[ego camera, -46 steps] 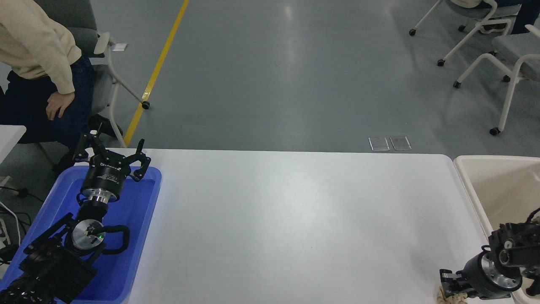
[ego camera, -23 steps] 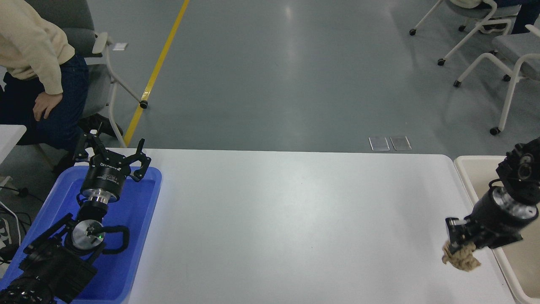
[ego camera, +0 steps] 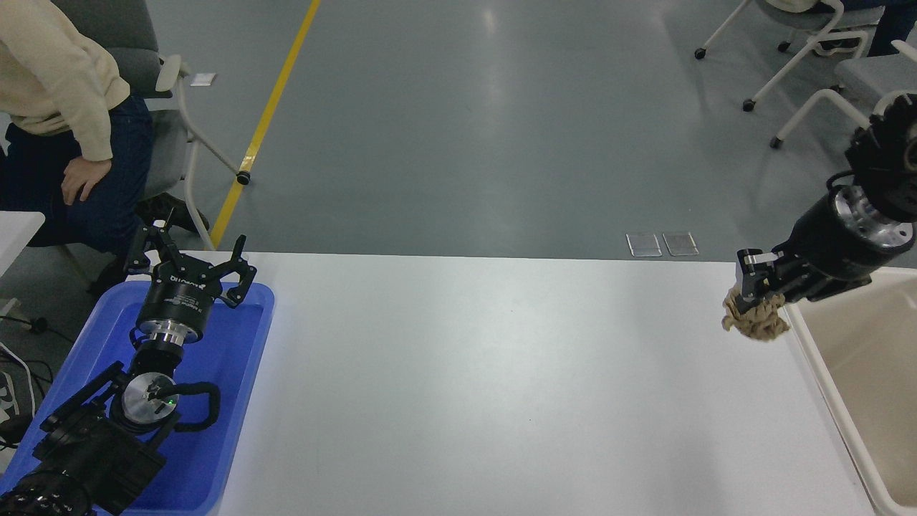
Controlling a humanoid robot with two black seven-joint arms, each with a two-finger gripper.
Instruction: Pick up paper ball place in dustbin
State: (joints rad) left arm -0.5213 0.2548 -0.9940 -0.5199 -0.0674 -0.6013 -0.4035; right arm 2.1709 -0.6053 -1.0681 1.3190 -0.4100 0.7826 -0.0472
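Paper ball clamped in right gripper above white table; grey floor beyond.

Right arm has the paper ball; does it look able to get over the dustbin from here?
Probably yes. The right gripper holds the paper ball in the air just left of the dustbin rim, and nothing stands between them; the bin's inside looks open.

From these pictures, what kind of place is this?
Probably a robot lab or workshop hall: grey floor with a yellow line, wheeled office chairs, and a white table for the robot.
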